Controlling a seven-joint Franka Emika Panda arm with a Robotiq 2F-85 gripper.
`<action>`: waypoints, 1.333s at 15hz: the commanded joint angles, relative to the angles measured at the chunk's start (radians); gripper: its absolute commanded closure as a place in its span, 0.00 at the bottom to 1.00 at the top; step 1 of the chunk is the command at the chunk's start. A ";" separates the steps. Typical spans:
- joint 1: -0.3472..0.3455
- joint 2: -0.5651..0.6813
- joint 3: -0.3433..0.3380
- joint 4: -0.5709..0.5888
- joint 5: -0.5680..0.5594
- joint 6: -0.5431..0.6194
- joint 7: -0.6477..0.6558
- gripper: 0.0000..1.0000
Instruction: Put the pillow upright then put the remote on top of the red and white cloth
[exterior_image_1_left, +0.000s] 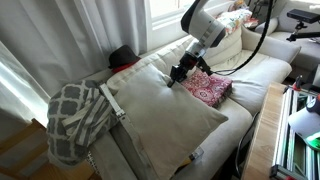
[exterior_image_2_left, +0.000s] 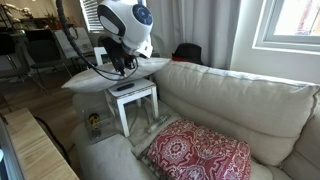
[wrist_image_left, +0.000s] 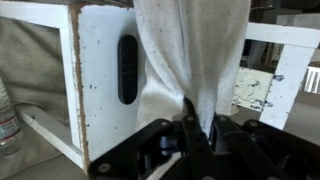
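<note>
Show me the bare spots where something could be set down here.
The red and white cloth lies bare on top. Open couch seat lies beyond it, away from the pillow. Crowded: that pillow, gripped by the end effector, and the lattice blanket cover the other end.

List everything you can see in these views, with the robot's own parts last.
pillow: one, cream, lying across the sofa end, fabric pinched in the jaws
red and white cloth: one, dark red with a white pattern, on the sofa seat
remote: one, black, on the small chair
small chair: one, white, on the sofa end
blanket: one, grey-and-white lattice, bunched beside the pillow
sofa: one, cream, in front of the window
bottle: one, clear plastic, next to the small chair
robot arm: one, white, above the small chair
gripper: one, black, jaws shut on the pillow fabric
</note>
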 joint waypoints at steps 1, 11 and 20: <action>0.041 -0.122 0.030 -0.052 0.011 0.030 0.093 0.97; 0.104 -0.255 0.116 -0.025 0.050 0.021 0.235 0.97; 0.163 -0.235 0.162 0.019 0.272 0.257 0.155 0.97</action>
